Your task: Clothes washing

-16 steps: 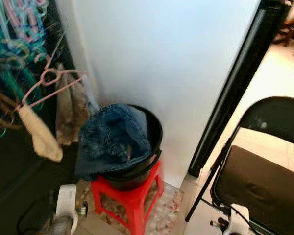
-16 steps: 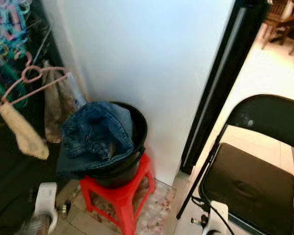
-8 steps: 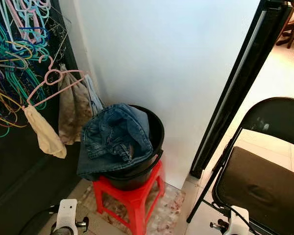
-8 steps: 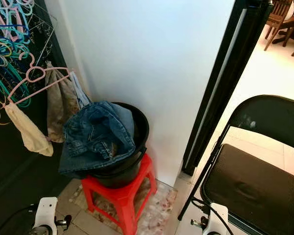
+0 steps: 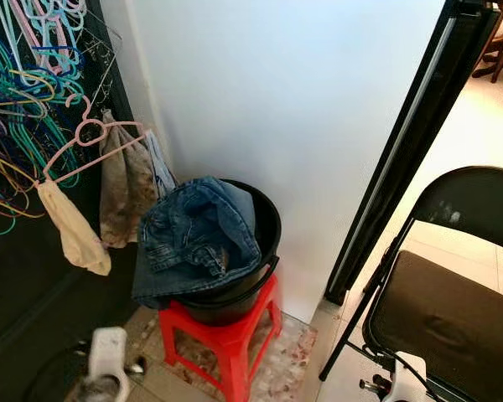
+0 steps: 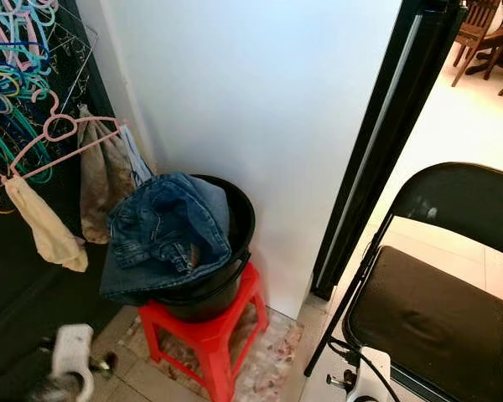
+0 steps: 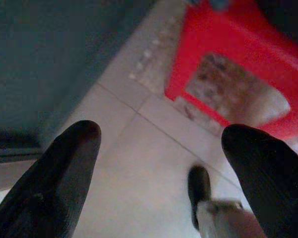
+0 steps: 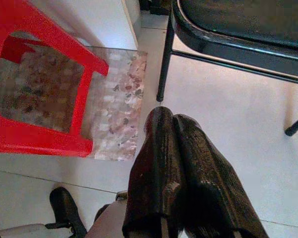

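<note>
While a black folding chair point(image 5: 444, 310) stood at the right, the jeans point(image 5: 197, 234) lay heaped in a black bucket point(image 5: 264, 226) on a red stool point(image 5: 235, 331). Low down, the left gripper point(image 7: 159, 163) hung spread; the right gripper point(image 8: 176, 148) was pressed together.

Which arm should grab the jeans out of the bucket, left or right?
Left, probably. The jeans drape over the black bucket's left side, above the left pincer, whose fingers are open. The right pincer is shut and low beside the folding chair.
</note>
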You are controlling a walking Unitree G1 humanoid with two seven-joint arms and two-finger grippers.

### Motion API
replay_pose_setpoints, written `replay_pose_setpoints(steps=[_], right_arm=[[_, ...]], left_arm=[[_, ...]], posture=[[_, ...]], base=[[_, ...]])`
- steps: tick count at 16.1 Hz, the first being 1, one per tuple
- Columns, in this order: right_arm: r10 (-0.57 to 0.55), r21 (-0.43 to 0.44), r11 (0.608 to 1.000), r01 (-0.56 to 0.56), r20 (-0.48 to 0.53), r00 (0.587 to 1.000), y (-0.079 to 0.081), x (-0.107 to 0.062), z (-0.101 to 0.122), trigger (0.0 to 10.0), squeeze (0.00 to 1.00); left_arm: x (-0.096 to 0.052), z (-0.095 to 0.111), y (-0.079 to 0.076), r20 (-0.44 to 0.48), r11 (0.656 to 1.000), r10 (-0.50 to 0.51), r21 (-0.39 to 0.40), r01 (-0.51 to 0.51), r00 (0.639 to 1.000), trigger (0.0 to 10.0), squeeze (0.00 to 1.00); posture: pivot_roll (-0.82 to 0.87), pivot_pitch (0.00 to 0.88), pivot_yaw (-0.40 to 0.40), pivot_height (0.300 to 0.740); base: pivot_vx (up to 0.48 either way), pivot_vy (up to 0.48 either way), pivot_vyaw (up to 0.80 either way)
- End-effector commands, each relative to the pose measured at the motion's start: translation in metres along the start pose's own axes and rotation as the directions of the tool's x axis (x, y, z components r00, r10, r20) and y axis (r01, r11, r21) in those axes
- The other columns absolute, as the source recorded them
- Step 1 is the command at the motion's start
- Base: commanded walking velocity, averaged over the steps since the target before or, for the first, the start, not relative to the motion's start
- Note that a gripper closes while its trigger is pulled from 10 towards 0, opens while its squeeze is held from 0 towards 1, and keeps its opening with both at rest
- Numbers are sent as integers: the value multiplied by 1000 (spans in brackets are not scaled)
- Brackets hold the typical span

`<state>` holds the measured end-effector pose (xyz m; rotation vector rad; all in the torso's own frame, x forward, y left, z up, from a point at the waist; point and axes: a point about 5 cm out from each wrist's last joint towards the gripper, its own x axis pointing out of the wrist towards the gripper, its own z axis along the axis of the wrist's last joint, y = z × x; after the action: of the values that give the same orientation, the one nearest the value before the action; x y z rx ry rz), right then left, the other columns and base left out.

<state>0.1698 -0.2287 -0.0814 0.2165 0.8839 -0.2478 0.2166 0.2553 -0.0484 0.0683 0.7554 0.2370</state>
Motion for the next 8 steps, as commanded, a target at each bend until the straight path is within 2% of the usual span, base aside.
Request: replay_pose_setpoints(steps=[1,5,7,8], right_arm=[[-7,18,1000,8,-1,1000,0,0,-1,10000,0],[-8,19,1000,8,-3,1000,0,0,0,10000,0],[-9,15,1000,9,-1,1000,-1,0,1,10000,0],[-9,14,1000,9,-1,1000,-1,0,1,10000,0]], left_arm=[[2,13,11,48,998,46,-36,-45,998,10000,0],[3,54,41,197,991,111,-91,-94,974,10000,0],[0,86,61,317,989,133,-104,-106,939,10000,0],[-2,94,66,344,988,140,-108,-109,929,10000,0]], posture=[[13,0,-10,740],[11,0,-10,740],[12,0,-17,740],[12,0,-17,740]], base=[[0,0,0],[0,0,0],[0,0,0],[0,0,0]])
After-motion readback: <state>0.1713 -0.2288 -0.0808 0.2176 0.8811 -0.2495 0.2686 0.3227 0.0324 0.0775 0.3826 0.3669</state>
